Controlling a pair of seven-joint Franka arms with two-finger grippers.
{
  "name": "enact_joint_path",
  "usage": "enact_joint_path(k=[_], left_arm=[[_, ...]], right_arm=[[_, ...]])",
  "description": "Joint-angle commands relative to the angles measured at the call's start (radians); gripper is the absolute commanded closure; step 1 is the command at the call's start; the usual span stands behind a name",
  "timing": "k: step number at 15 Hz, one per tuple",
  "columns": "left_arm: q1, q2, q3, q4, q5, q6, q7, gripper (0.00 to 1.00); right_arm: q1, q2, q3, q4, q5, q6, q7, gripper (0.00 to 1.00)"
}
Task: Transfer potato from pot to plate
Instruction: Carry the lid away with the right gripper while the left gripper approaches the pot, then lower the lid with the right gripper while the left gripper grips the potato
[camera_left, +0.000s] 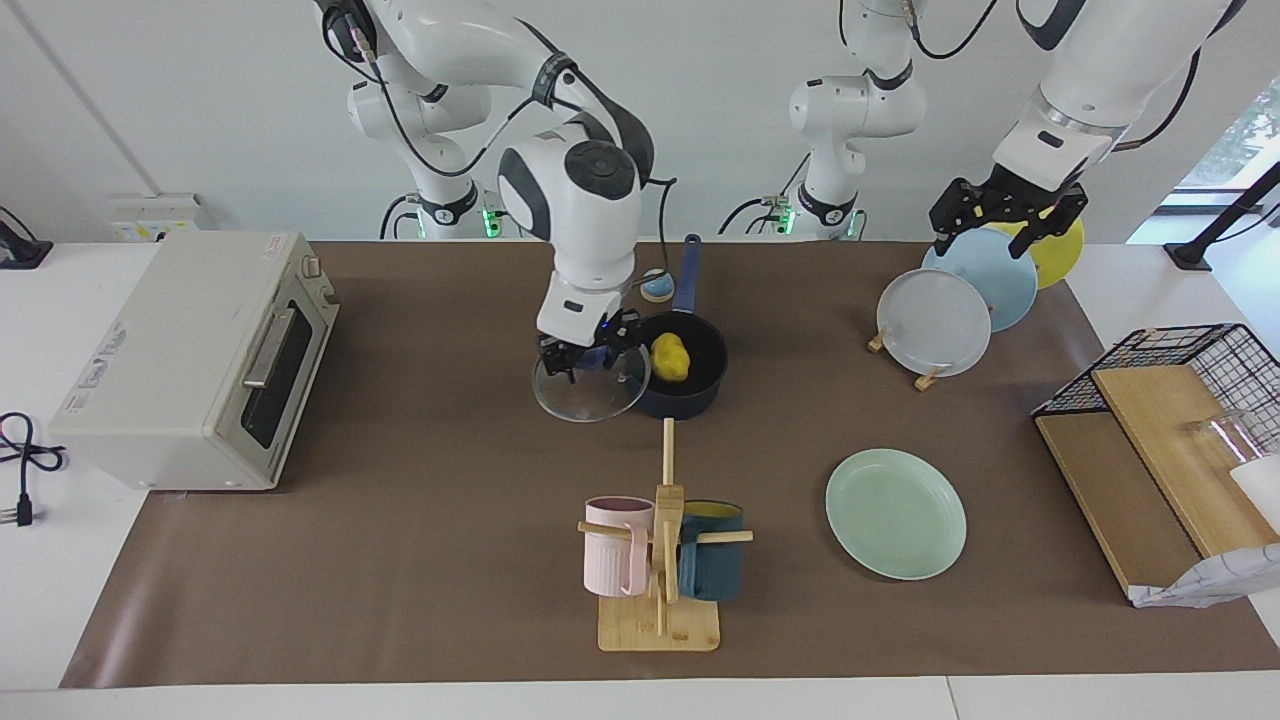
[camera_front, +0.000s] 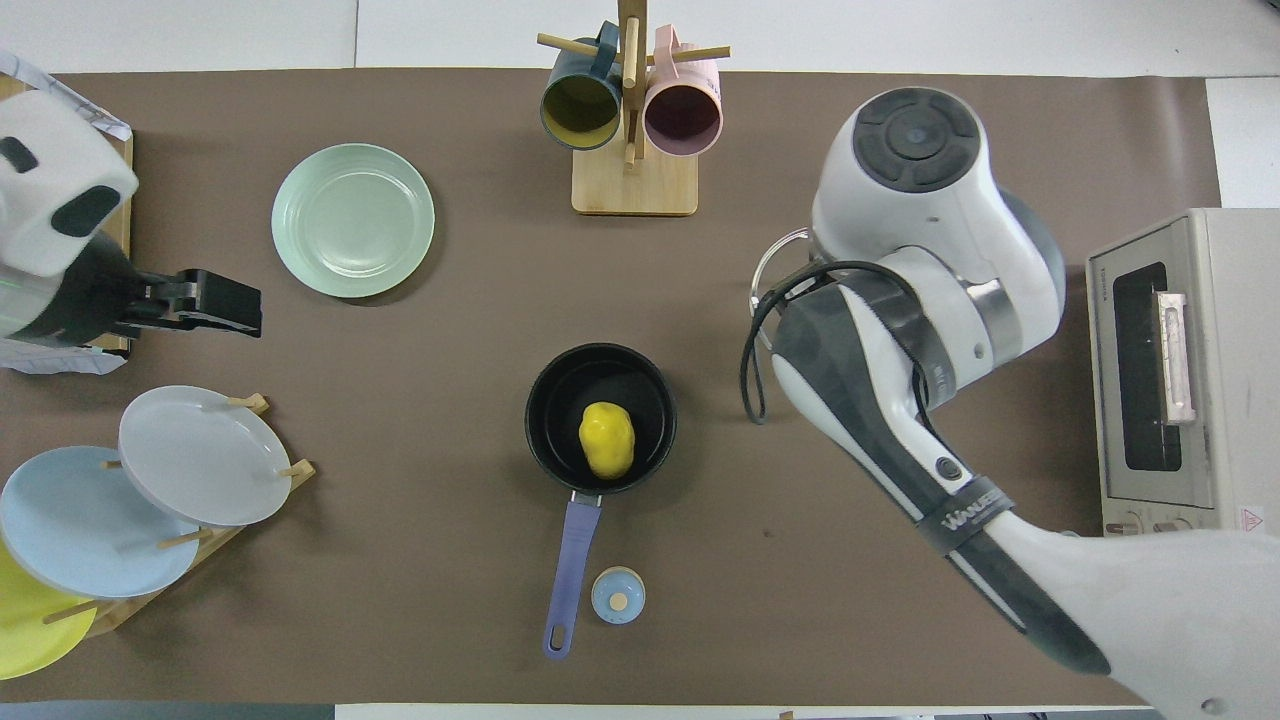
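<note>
Lab bench posing as a kitchen: two Franka arms (camera_left: 590, 190) sitting at a white table (camera_left: 60, 560) under brown paper (camera_left: 400, 560), toaster oven (camera_left: 190, 360), mug tree (camera_left: 660, 560), plate rack (camera_left: 925, 375).
</note>
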Motion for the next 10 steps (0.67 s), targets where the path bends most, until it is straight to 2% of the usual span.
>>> enact_joint_path(k=[1,4,6,8,10], left_arm=[[-0.124,-0.048,0.007,-0.103,-0.024,0.082,-0.187,0.00],[-0.251,-0.046,0.009,-0.173,-0.035,0.137,-0.302,0.00],[-0.311,-0.045,0.007,-0.247,-0.036,0.235,-0.371,0.00],[-0.400,-0.014,0.009,-0.336,-0.036,0.365,-0.460,0.00],[-0.447,0.044,0.009,-0.373,-0.036,0.485,-0.514,0.00]], right_arm=[[-0.124,-0.068,0.017,-0.187,-0.030,0.169,-0.147,0.43],[-0.187,-0.063,0.014,-0.258,-0.084,0.266,-0.273,0.43],[-0.235,-0.033,0.016,-0.278,-0.133,0.317,-0.322,0.43],[-0.239,-0.031,0.016,-0.289,-0.141,0.321,-0.348,0.43],[-0.252,-0.028,0.016,-0.315,-0.144,0.352,-0.344,0.43]])
